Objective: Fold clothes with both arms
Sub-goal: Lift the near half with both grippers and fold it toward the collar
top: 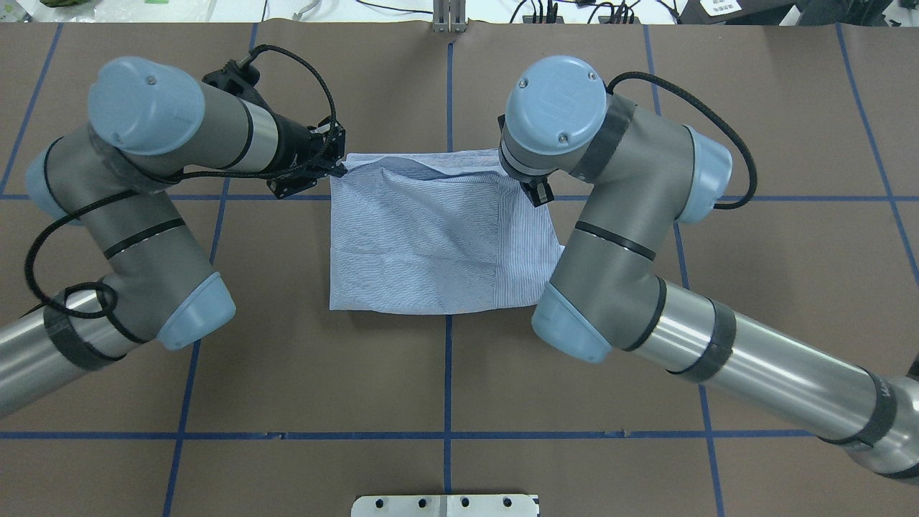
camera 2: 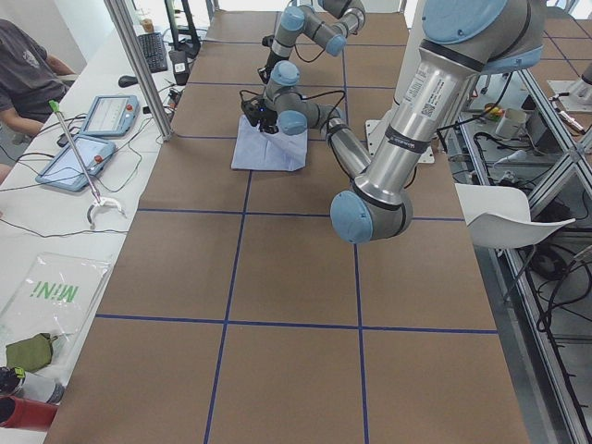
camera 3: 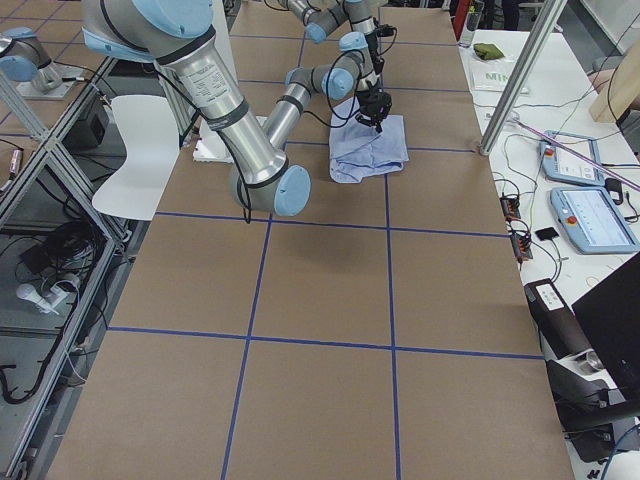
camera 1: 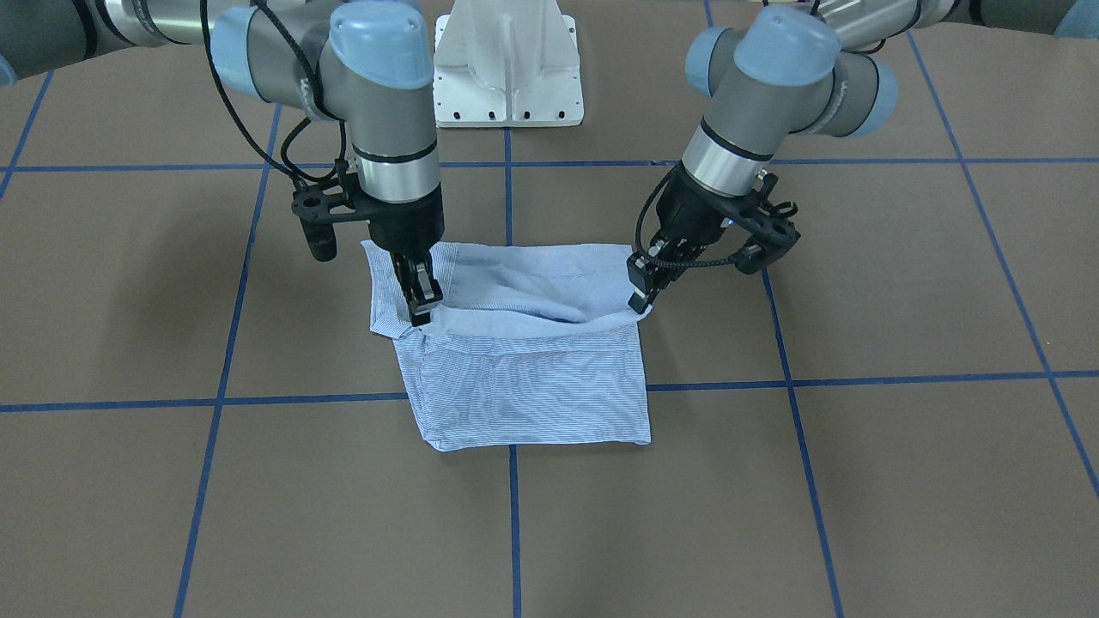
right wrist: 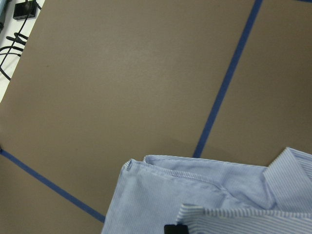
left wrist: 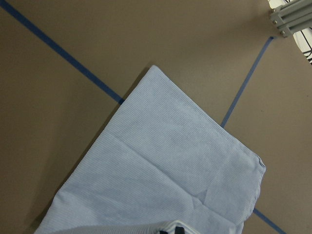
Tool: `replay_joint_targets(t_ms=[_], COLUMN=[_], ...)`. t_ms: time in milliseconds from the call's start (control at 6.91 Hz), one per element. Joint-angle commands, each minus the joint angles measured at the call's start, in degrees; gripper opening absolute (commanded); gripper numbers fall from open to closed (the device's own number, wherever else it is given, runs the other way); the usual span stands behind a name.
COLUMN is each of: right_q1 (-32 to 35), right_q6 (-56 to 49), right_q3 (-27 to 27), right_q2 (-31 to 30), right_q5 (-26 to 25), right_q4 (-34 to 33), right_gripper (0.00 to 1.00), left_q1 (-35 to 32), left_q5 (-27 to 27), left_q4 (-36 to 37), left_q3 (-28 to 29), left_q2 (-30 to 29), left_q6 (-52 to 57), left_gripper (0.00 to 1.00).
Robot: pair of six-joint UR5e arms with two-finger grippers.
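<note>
The light blue-and-white striped shirt [camera 1: 532, 378] lies folded into a rough rectangle at the table's middle [top: 423, 237]. Its edge nearest the robot is raised and bent over the rest. My left gripper [camera 1: 640, 293] is shut on that raised edge at one corner [top: 337, 169]. My right gripper [camera 1: 421, 302] is shut on the same edge at the other corner; in the overhead view the wrist hides most of the right gripper [top: 537, 191]. The left wrist view shows flat folded cloth [left wrist: 161, 180] below. The right wrist view shows the collar and folded layers [right wrist: 195, 195].
The white pedestal base [camera 1: 506, 69] stands behind the shirt. Blue tape lines [camera 1: 515, 515] grid the brown table. Beyond the table's far side are tablets [camera 2: 79, 157] and an aluminium post [camera 2: 139, 65]. The right arm's elbow [top: 574, 330] hangs low beside the shirt.
</note>
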Motion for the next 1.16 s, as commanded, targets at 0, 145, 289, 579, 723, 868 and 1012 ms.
replay_joint_targets(t_ms=[0, 145, 289, 579, 723, 868, 1012], right_q1=[2.7, 3.3, 3.2, 3.4, 5.2, 7.6, 9.0], right_q6=[-6.1, -8.4, -9.4, -10.5, -15.1, -16.8, -19.3], right_q3=[-13.1, -17.6, -20.2, -27.4, -27.5, -27.6, -27.5], right_q2=[4.8, 7.5, 8.1, 8.1, 9.0, 8.8, 8.6], right_q5=[1.7, 2.9, 3.4, 4.4, 5.9, 9.8, 10.3], right_q4=[6.2, 6.9, 7.2, 16.8, 17.0, 16.9, 16.9], right_gripper=[0.00, 0.00, 0.00, 0.55, 1.00, 1.00, 1.00], left_q1=[-1.8, -2.0, -2.0, -1.9, -2.2, -3.1, -4.4], left_q5=[0.1, 0.3, 0.4, 1.1, 2.5, 2.5, 2.4], left_q4=[-7.3, -10.9, -13.3, -17.3, -17.7, -17.8, -17.8], left_q3=[11.5, 15.9, 19.0, 23.2, 23.8, 23.7, 23.6], left_q2=[-3.5, -4.4, -5.4, -5.7, -6.1, -6.1, -6.2], left_q6=[2.0, 2.0, 2.6, 5.5, 7.7, 8.1, 9.0], left_gripper=[0.00, 0.00, 0.00, 0.54, 0.66, 0.93, 0.99])
